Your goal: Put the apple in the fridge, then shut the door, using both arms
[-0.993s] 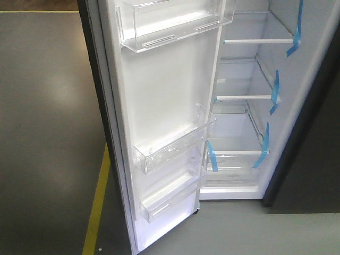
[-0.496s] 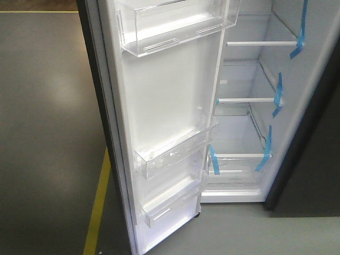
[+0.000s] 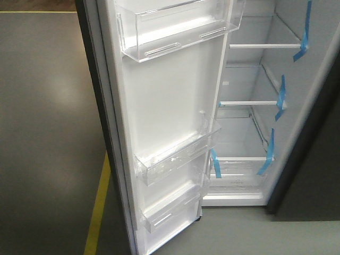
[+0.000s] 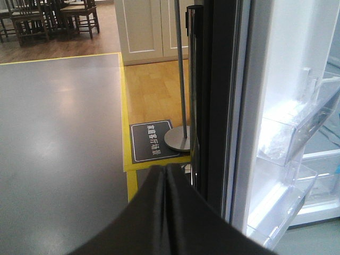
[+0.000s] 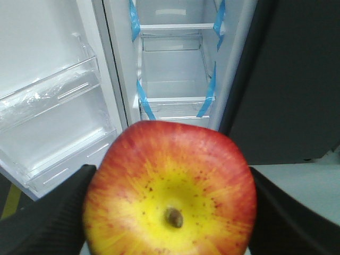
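The apple (image 5: 170,186), cut by the right wrist view's bottom edge, hides most of the right gripper (image 5: 170,204). The door (image 3: 170,101) and fridge (image 3: 241,127) run past the front view's top.

Door (image 3: 164,101) open, clear bins (image 3: 175,159) inside; fridge (image 3: 240,79) shelves (image 3: 249,103) edged with blue tape (image 3: 280,98).

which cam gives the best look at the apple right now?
Right wrist view: the apple fills the lower frame, yellow end toward the camera, clamped in the right gripper. The front view shows only the open fridge and door, no apple. The left wrist view shows no apple either.
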Robot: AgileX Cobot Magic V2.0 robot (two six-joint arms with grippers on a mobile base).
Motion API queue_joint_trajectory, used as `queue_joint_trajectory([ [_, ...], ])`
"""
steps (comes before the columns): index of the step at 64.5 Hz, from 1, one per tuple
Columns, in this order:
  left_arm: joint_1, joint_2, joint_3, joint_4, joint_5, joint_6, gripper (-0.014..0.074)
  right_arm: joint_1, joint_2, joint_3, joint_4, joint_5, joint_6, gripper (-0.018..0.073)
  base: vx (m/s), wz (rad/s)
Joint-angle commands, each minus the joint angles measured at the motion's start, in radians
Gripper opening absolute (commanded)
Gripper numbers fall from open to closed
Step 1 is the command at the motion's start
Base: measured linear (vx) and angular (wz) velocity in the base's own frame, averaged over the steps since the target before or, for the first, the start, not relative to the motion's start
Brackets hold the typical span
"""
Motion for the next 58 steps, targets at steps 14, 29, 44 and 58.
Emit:
queue_joint_trajectory([
  [14,-0.005,-0.014,0.019,-0.006,-0.071,-0.007,-0.0005,-0.004,0.003,-0.028,-0.008,-0.074,-0.008,0.01,0.04,0.0],
  [29,-0.005,-0.014,0.019,-0.006,-0.071,-0.007,-0.0005,-0.004,0.003,-0.028,-0.008,-0.074,-0.008,0.01,0.04,0.0],
  [44,-0.005,-0.014,0.019,-0.006,-0.071,-0.007,-0.0005,-0.004,0.003,-0.028,-0.008,-0.074,-0.008,0.01,0.04,0.0],
  [58,-0.005,-0.014,0.019,-0.006,-0.071,-0.007,-0.0005,-0.004,0.003,-0.028,-0.008,-0.074,-0.008,0.01,0.04,0.0],
])
